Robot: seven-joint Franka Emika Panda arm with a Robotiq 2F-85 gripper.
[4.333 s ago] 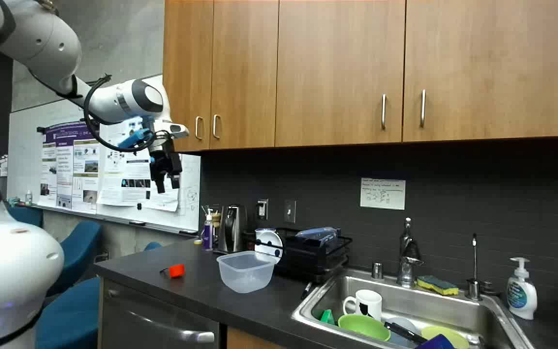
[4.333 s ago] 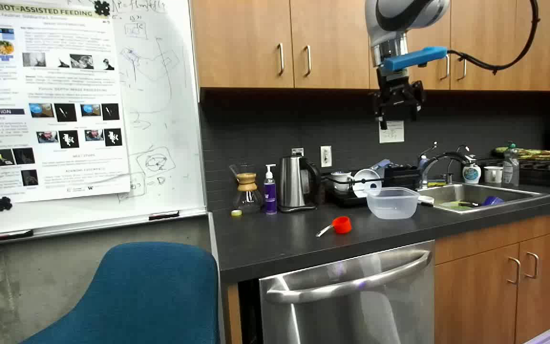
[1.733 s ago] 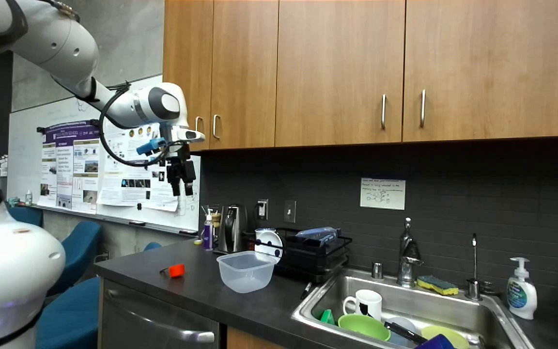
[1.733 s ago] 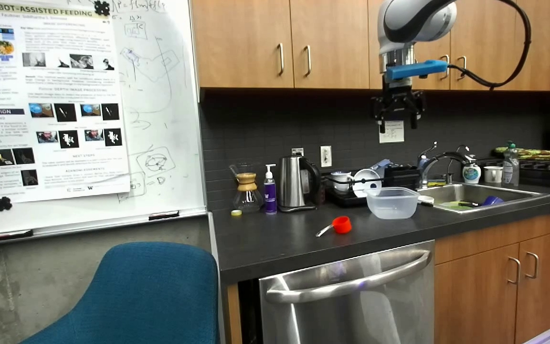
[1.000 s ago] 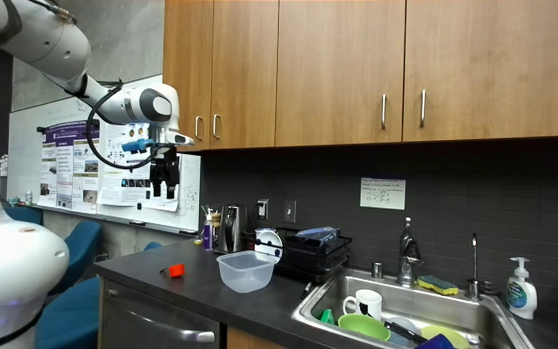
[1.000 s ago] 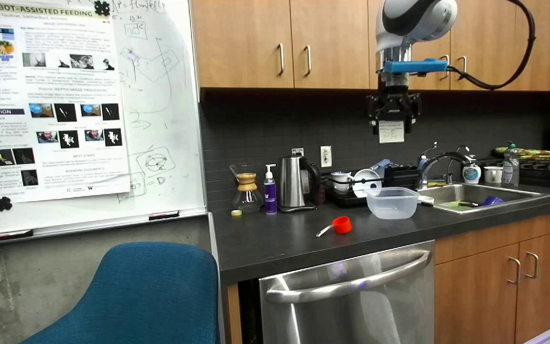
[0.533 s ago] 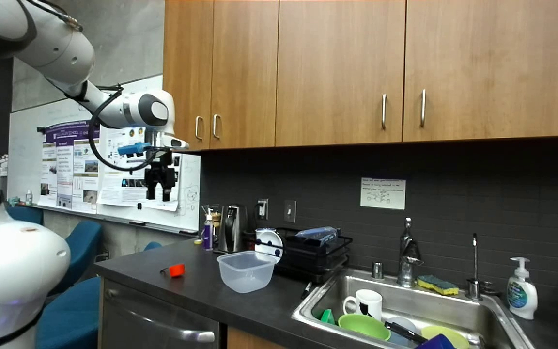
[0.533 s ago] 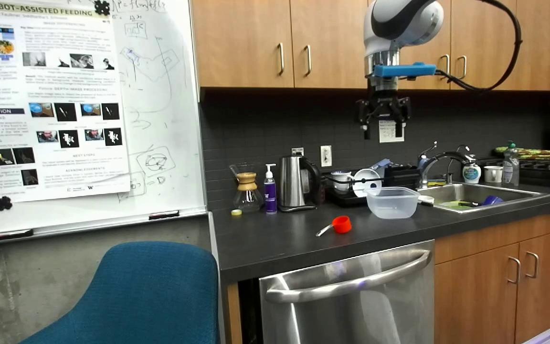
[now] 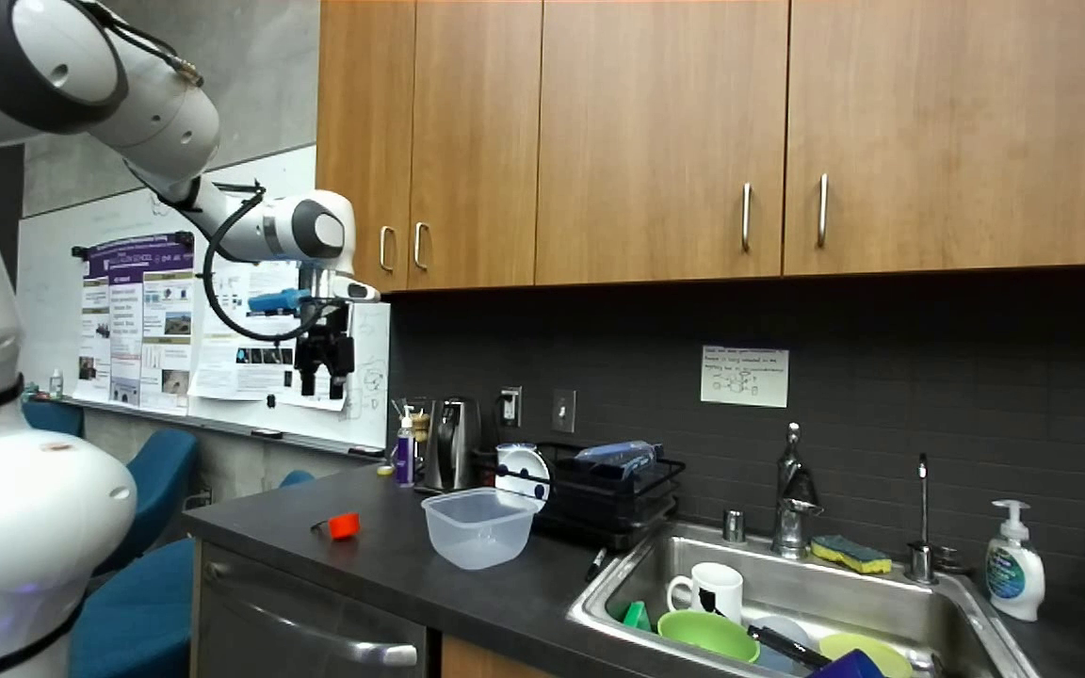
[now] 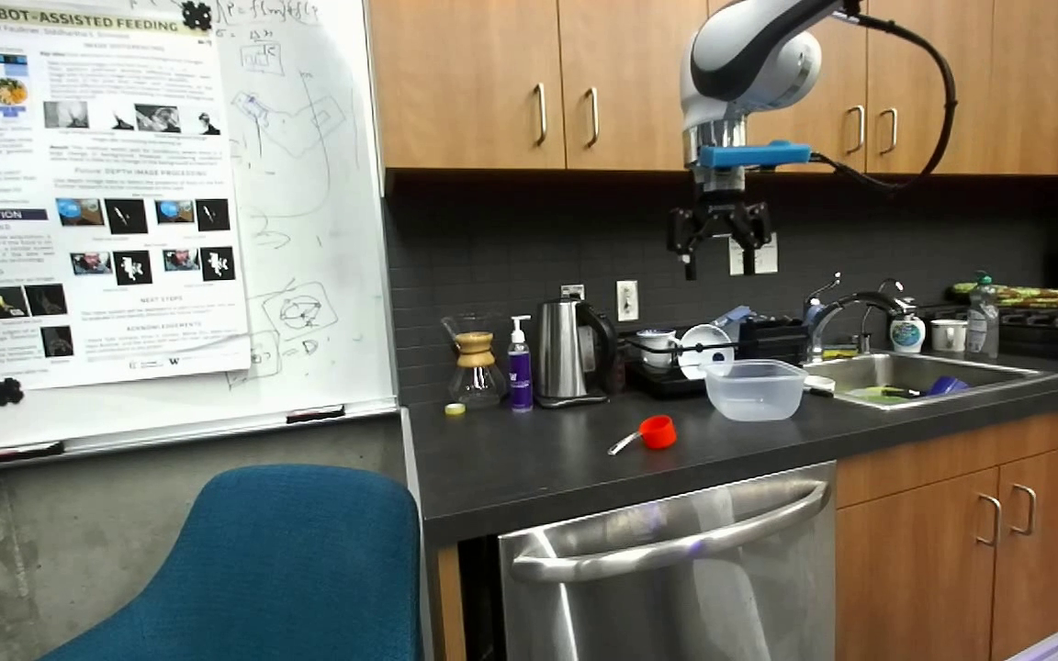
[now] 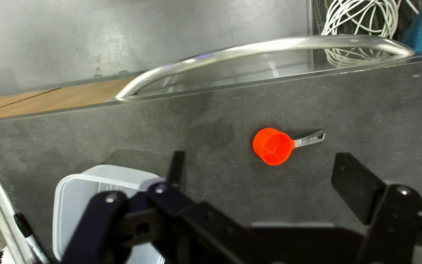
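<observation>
On dark counter [image 11: 141, 135]: red-orange measuring cup [image 11: 274, 146], grey metal handle [image 11: 309, 139].

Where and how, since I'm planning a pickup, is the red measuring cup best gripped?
Probably across the round body of the red measuring cup, with the open end effector coming straight down from above. The body rises from the counter with no other thing touching it, while the thin metal handle appears to sit low and looks harder to pinch.
</observation>
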